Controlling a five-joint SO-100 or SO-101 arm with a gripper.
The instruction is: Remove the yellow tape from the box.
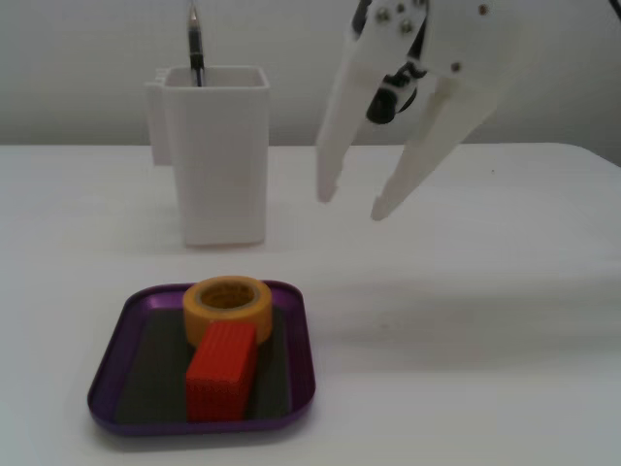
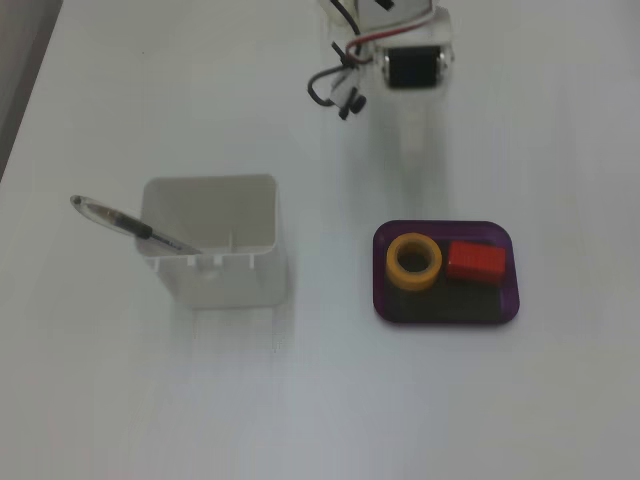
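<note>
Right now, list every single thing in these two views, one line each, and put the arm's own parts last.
yellow tape: one, yellow-orange roll, lying flat in the box, against the red block.
red block: one, red, ribbed, in the box beside the tape.
box: one, purple rim with dark floor, on the table.
white container: one, white, tall, standing apart from the box.
pen: one, dark with clear barrel, leaning in the container.
table: one, white.
cables: a bundle, dark and red, on the arm.
gripper: one, white, jaws apart, raised above the table, holding nothing.
</note>
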